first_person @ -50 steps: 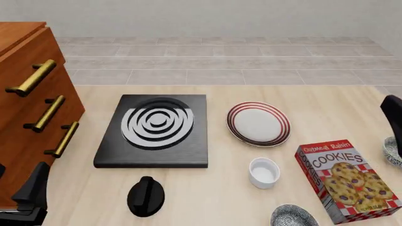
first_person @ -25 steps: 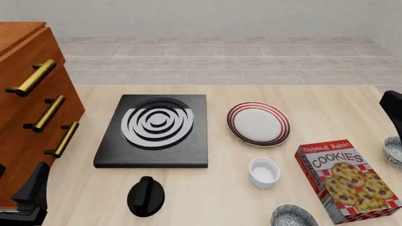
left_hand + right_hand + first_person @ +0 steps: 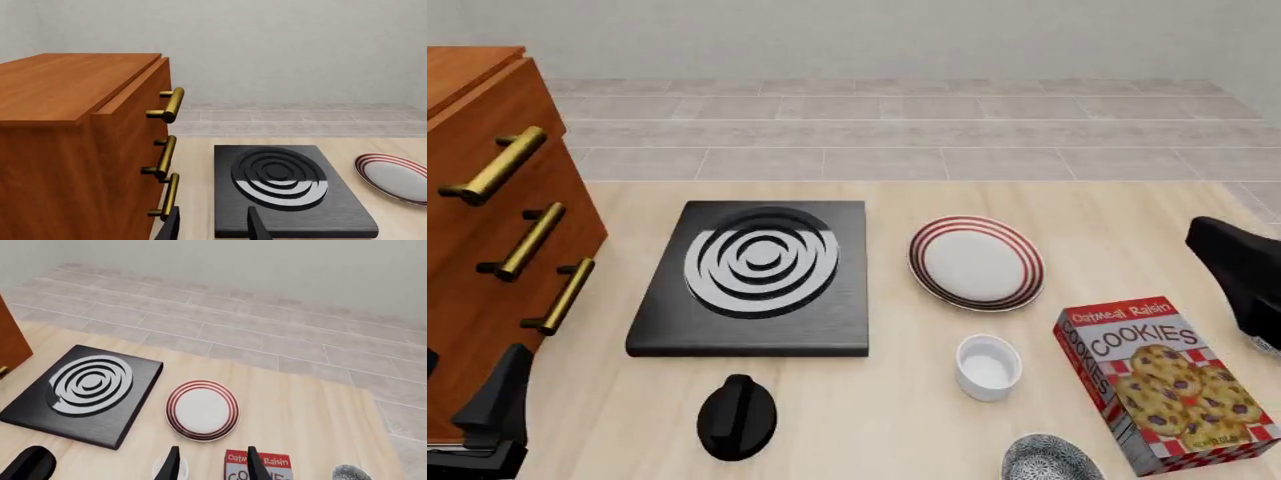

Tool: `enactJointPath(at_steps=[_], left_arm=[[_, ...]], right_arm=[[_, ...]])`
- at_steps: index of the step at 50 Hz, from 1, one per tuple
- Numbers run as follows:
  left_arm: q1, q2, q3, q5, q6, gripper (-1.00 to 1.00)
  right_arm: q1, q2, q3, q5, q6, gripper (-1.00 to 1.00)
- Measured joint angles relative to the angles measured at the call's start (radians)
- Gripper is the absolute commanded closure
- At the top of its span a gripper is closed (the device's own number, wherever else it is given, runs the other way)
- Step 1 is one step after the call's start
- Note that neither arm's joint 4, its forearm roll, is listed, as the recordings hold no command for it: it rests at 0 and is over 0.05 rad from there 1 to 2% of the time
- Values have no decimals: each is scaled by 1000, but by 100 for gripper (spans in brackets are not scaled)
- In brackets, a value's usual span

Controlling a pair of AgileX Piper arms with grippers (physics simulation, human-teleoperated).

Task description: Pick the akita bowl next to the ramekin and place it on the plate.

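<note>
Our right gripper open, high at the right; akita bowl untouched. Left gripper open.

Light wood surface carries: black burner slab, red-ringed plate, white ramekin, cookies box, black knob, speckled akita bowl at near edge, wooden drawer cabinet left.
</note>
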Motion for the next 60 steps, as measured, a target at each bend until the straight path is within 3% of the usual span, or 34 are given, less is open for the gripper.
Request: enactJointPath(at_steps=[29, 60], left_arm=[[0, 0, 0, 0, 0, -100], [0, 0, 0, 0, 0, -100]], right_arm=[[-5, 74, 68, 37, 40, -100], [-35, 85, 107, 141, 76, -100]])
